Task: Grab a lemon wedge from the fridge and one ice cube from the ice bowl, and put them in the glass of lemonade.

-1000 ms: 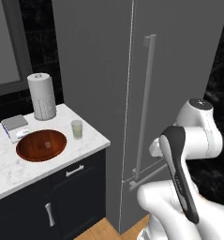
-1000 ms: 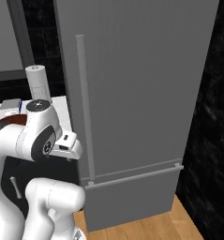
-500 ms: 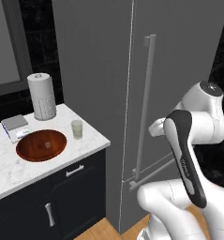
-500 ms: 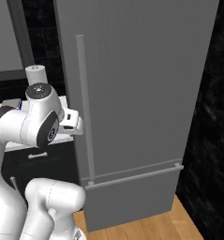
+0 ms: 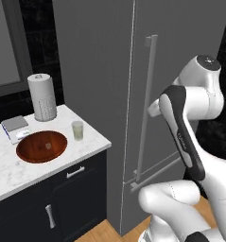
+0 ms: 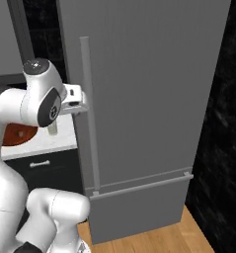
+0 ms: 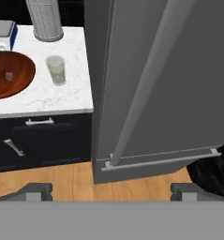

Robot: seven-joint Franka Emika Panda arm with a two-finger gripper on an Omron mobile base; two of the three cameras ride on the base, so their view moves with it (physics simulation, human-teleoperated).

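Reaching for the fridge (image 6: 149, 89) handle (image 6: 88, 113) with gripper (image 6: 79, 100) spread wide, empty — straddling the bar just ahead, squaring fingers first — then closing before pulling.

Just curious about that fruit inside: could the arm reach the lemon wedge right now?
Probably not: the fridge door is shut, so the open gripper beside its bar handle must pull it open first.

The white arm rises from its base, bends sharply at the elbow and folds back at shoulder height, its wrist reaching forward. The gripper (image 7: 111, 190) points forward and down with its jaws spread wide, nothing between them; in the right base view the gripper (image 6: 79, 101) sits just ahead of the rounded wrist joint.
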